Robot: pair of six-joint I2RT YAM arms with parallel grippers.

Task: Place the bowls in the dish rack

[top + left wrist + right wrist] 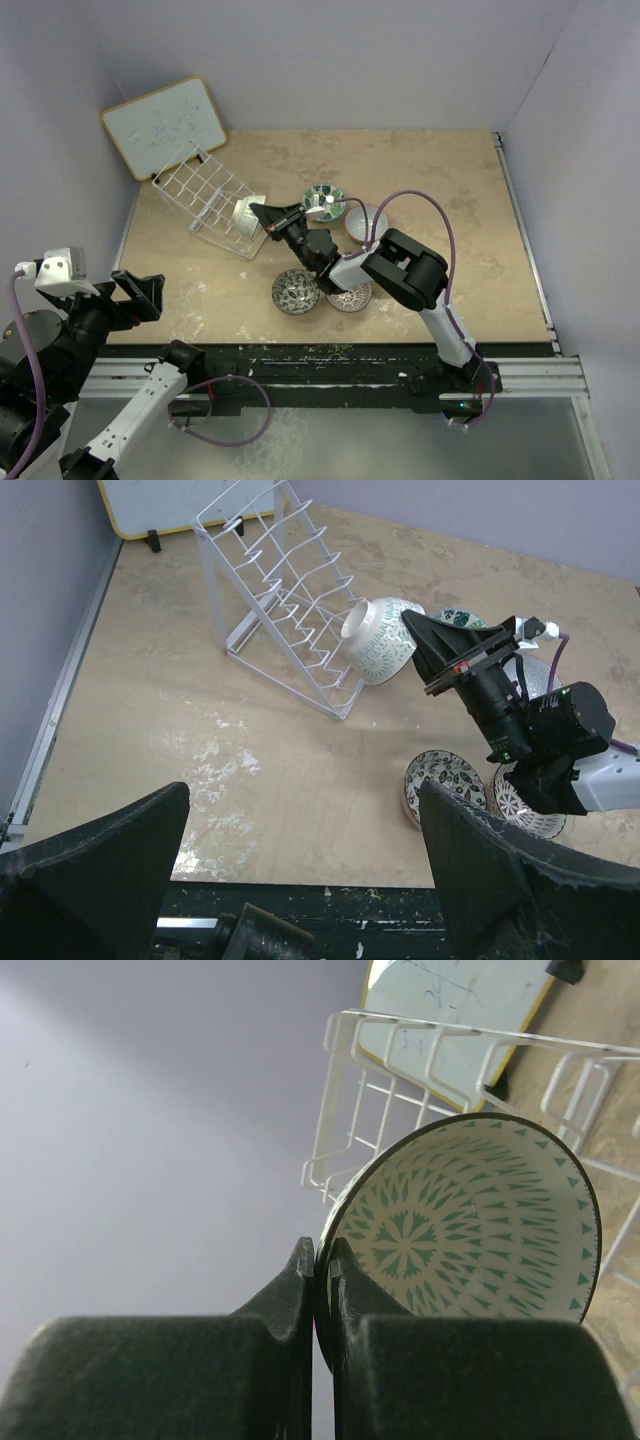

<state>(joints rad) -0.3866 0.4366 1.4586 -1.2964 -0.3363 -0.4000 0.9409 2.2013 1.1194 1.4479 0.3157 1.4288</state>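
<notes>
My right gripper is shut on the rim of a green-white bowl, held on edge against the near end of the white wire dish rack. The right wrist view shows both fingers pinching the rim, the bowl's patterned inside facing the camera and the rack just behind. The bowl also shows in the left wrist view. On the table lie a second green-white bowl, a pale bowl, a black-white bowl and a radial white bowl. My left gripper is open and empty at the near left edge.
A wood-framed whiteboard leans on the back-left wall behind the rack. The right arm stretches over the bowls on the table. The table's front edge is just under my left gripper. Walls close in the left, back and right.
</notes>
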